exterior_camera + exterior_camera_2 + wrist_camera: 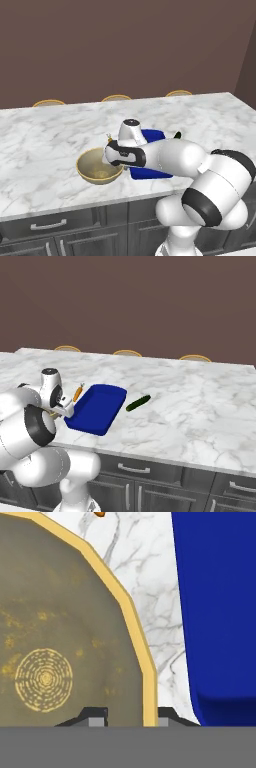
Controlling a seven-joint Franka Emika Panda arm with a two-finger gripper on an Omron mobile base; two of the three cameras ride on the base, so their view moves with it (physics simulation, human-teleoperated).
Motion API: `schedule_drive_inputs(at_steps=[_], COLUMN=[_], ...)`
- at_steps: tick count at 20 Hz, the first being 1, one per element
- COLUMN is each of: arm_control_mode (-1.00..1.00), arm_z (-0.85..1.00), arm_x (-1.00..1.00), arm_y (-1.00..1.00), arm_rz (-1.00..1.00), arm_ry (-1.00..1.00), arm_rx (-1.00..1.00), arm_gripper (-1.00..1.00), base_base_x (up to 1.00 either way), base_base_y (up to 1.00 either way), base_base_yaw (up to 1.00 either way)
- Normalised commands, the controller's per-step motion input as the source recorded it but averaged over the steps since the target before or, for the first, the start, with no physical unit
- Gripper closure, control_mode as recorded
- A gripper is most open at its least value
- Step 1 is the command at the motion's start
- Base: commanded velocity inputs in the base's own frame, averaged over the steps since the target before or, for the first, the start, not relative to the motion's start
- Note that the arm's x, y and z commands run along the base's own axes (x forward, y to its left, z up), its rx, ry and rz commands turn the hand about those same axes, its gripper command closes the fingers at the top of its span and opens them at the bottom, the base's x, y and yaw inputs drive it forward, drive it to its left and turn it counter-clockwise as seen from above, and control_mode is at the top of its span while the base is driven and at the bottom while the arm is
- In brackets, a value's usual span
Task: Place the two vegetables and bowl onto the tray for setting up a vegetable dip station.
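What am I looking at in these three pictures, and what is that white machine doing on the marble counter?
It is a rendered kitchen with a white robot arm on a drivable base. Two pictures come from cameras on the base, behind the arm to its left and right, looking over the marble counter. The third comes from a camera on the hand, looking along the gripper.

On the counter lie a tan bowl, a blue tray beside it, a small orange carrot by the tray's far corner, and a dark green cucumber on the tray's other side. The tray holds nothing yet.

In the hand picture the two dark fingertips sit either side of the bowl's rim, one inside and one outside, so the gripper appears to be open around the rim.
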Motion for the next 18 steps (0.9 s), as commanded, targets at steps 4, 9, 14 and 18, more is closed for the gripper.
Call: schedule_drive_inputs(at_steps=[4,9,14,18], arm_control_mode=[-1.0,-1.0,-1.0,-1.0], arm_z=[0.0,0.0,0.02,0.18], arm_x=[0.0,0.0,0.0,0.0], arm_y=[0.0,0.0,0.0,-0.02], arm_rz=[0.0,0.0,0.0,0.0], arm_ry=[0.0,0.0,0.0,-0.01], arm_rx=[0.0,0.0,0.0,0.0], arm_gripper=[1.0,1.0,1.0,1.0], base_base_x=[0.0,0.0,0.0,0.0], base_base_y=[0.0,0.0,0.0,0.0], base_base_yaw=[0.0,0.0,0.0,0.0])
